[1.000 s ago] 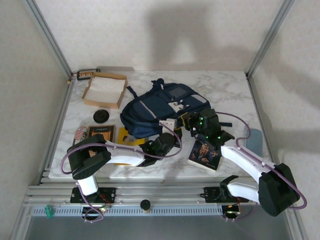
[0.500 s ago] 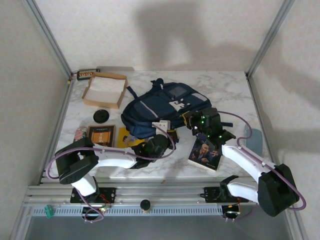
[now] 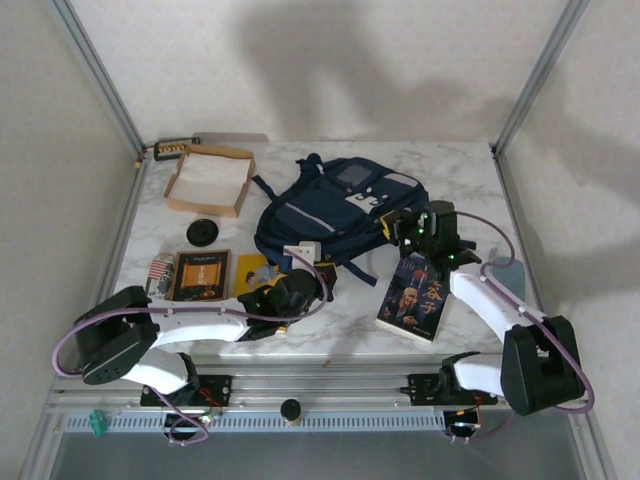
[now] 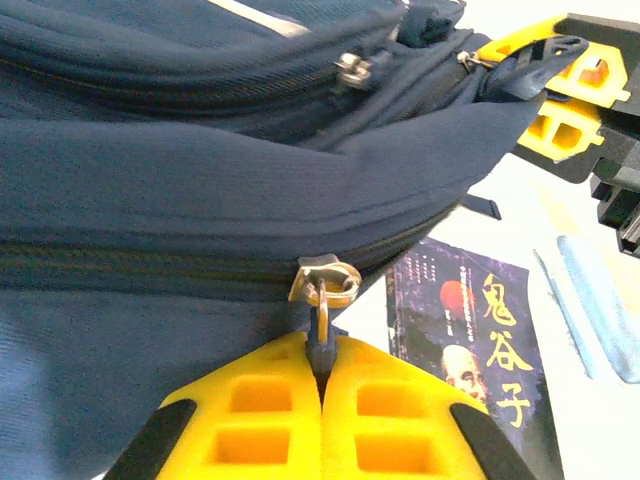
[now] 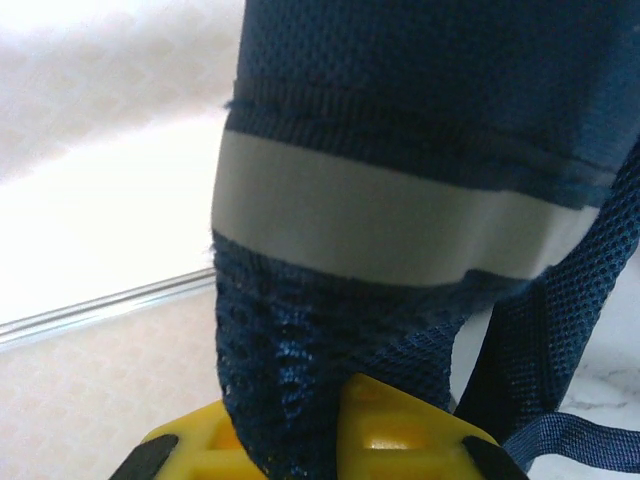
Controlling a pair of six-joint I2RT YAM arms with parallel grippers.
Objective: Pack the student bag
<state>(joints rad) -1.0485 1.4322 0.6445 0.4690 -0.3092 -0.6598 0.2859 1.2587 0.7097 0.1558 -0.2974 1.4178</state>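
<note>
Far left: one shallow cardboard box (image 3: 210, 180) and one flat black round disc (image 3: 203, 232) are sitting on the marble table (image 3: 450, 170).

Left gripper (image 4: 322, 365) is clenching, its yellow fingers pinching the dark tab under a metal zipper slider (image 4: 325, 280).

One student bag (image 3: 335, 210), navy woven fabric, is lying mid-table. It is spreading longest from near-left to far-right, with the carry loop pointing to the far edge.

Right gripper (image 5: 320, 425) is gripping the bag's navy mesh.

One glossy book (image 3: 415, 298) is lying just beside it, on the near side.

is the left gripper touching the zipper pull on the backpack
Touching. The left wrist view shows the left gripper shut on the zipper pull, its tab pinched between the closed jaws at the backpack seam.
</note>
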